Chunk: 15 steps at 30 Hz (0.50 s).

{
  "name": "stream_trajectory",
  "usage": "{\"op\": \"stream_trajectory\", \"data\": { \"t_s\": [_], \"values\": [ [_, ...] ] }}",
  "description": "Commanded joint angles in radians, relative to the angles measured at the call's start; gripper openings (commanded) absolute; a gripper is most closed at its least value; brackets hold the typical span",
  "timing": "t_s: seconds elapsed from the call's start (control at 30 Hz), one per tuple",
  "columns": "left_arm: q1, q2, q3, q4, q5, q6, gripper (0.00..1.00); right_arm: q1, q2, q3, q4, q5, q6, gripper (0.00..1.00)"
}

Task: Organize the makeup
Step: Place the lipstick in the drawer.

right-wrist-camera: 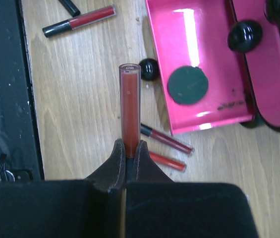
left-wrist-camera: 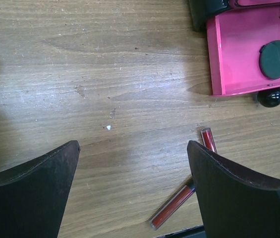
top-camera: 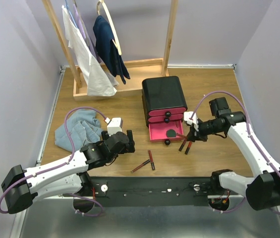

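The lip tube (right-wrist-camera: 130, 109) you're carrying is pinched by one end in your right fingers (right-wrist-camera: 111, 171), which are clenched tight on it. It sticks straight out over the counter (right-wrist-camera: 80, 99), just beside the open bottom drawer (right-wrist-camera: 214, 54) and not yet above it. Inside that drawer lies one green compact (right-wrist-camera: 188, 85), the only piece put away that shows. Two more tubes (right-wrist-camera: 166, 139) lie on the counter close to the drawer's near corner, and another pair (top-camera: 151, 159) lies well apart from them, toward your left side. Your left fingers (left-wrist-camera: 30, 198) are spread wide and empty, hovering over bare counter to the left of that pair. By my reading you're early in the job: one item stowed, one in hand, four tubes left to collect. The two upper drawers of the box (top-camera: 163, 94) are shut, so what they hold can't be told.
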Motion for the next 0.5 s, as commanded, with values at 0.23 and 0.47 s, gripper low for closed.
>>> {"op": "stream_trajectory", "data": {
  "t_s": [0.23, 0.47],
  "values": [
    [0.01, -0.004, 0.01, -0.062, 0.02, -0.024, 0.99, 0.218, 0.138, 0.096, 0.168, 0.172, 0.043, 0.01],
    [0.01, -0.022, -0.004, -0.083, 0.044, -0.04, 0.99, 0.243, 0.207, 0.117, 0.252, 0.237, 0.074, 0.01]
  ]
}}
